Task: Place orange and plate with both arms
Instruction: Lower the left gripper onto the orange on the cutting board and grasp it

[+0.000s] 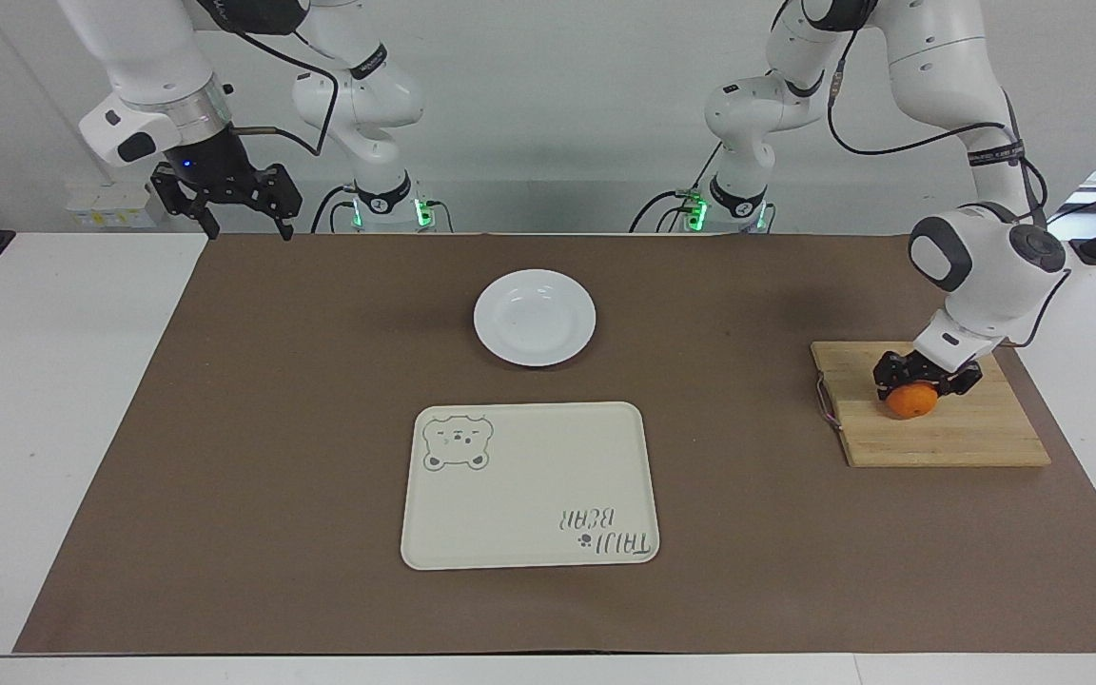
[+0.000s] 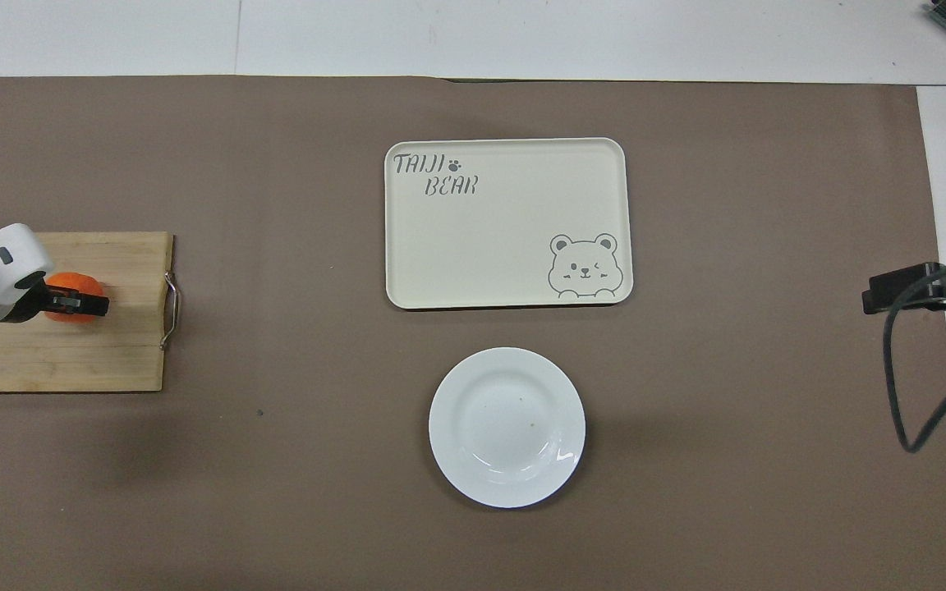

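The orange [image 1: 910,404] sits on a wooden cutting board [image 1: 957,440] at the left arm's end of the table. My left gripper [image 1: 919,388] is down on it, fingers closed against its sides; the overhead view shows the orange [image 2: 75,284] under that gripper [image 2: 71,305]. The white plate [image 1: 535,317] lies empty on the brown mat, nearer to the robots than the tray; it also shows in the overhead view [image 2: 507,427]. My right gripper [image 1: 250,228] hangs open and empty above the table's edge at the right arm's end, waiting.
A cream rectangular tray [image 1: 529,485] with a bear drawing lies empty, farther from the robots than the plate; it also shows in the overhead view [image 2: 508,222]. The cutting board [image 2: 87,353] has a metal handle on the edge toward the plate.
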### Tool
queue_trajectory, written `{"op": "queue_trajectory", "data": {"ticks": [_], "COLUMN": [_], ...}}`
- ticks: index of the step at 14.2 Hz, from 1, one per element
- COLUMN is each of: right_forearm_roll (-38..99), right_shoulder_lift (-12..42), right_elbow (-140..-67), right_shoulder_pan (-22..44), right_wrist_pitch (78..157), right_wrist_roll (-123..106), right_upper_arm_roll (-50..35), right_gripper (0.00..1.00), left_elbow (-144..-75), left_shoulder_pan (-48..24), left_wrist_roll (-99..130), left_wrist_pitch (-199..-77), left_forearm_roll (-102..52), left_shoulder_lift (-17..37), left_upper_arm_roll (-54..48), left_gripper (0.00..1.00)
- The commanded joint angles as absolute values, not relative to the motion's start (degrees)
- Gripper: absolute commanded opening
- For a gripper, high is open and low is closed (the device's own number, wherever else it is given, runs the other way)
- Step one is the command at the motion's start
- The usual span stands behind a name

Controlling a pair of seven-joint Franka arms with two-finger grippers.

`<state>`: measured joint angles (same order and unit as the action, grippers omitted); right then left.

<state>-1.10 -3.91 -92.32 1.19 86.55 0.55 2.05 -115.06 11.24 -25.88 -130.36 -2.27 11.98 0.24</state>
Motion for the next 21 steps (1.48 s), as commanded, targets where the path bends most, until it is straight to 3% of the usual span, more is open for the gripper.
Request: {"op": "queue_trajectory", "data": {"ticks": [1, 4, 11, 18, 21], "right_forearm_roll": [0.1, 0.1, 0.1, 0.1, 0.1], "right_shoulder_lift": [-5.3, -5.3, -5.3, -5.3, -5.3], "right_elbow": [-93.9, -93.9, -93.9, -93.9, -94.0], "right_shoulder_pan": [1.1, 1.1, 1.1, 1.1, 1.1], "right_wrist_pitch": [87.0, 87.0, 87.0, 86.9, 86.9], "right_wrist_roll": [1.8, 1.8, 1.8, 1.7, 1.7], "right_upper_arm_roll": [1.9, 1.9, 1.9, 1.9, 1.9], "right_gripper": [1.00, 1.00, 1.00, 1.00, 1.00], "left_elbow": [-109.9, -105.0, -97.3, -98.3, -100.4], "left_shoulder_pan": [11.1, 10.7, 1.8, -8.5, -16.6], "left_wrist_roll": [-26.5, -22.2, -4.9, 7.5, 19.3], "left_wrist_pitch": [-123.1, -114.1, -96.2, -93.5, -95.5], "left_forearm_roll": [-3.3, -3.1, 0.2, 1.1, 0.9], "left_shoulder_lift": [10.2, 8.1, 1.5, -1.8, -2.5], "left_upper_arm_roll": [-0.1, -1.1, -1.4, -2.3, -2.3], "left_gripper": [0.00, 0.00, 0.00, 0.00, 0.00]}}
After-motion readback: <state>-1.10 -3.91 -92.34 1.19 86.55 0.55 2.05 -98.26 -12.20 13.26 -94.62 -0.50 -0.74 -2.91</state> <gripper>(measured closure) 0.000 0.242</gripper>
